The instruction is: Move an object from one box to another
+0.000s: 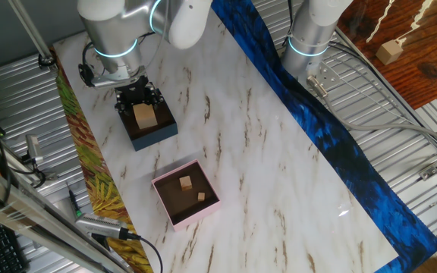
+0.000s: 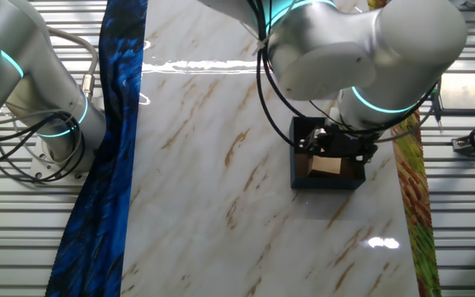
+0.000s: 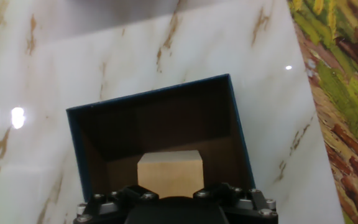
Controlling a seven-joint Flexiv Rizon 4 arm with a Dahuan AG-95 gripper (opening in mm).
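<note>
White marble table, navy-blue box, pink box, blue cloth strip

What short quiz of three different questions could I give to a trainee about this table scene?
1. True or false: the wooden block lies inside the navy-blue box.
2. How many small wooden pieces lie in the pink box? A) none B) two C) four
3. Fill in: the gripper is directly above the ____ box.

Key
1. True. The hand view shows the block on the box floor, between the walls.
2. B. Two pieces lie on the brown inside, apart from each other.
3. Navy-blue. The other fixed view also shows the gripper over that box. Whether the fingers are closed on the block cannot be told.
</note>
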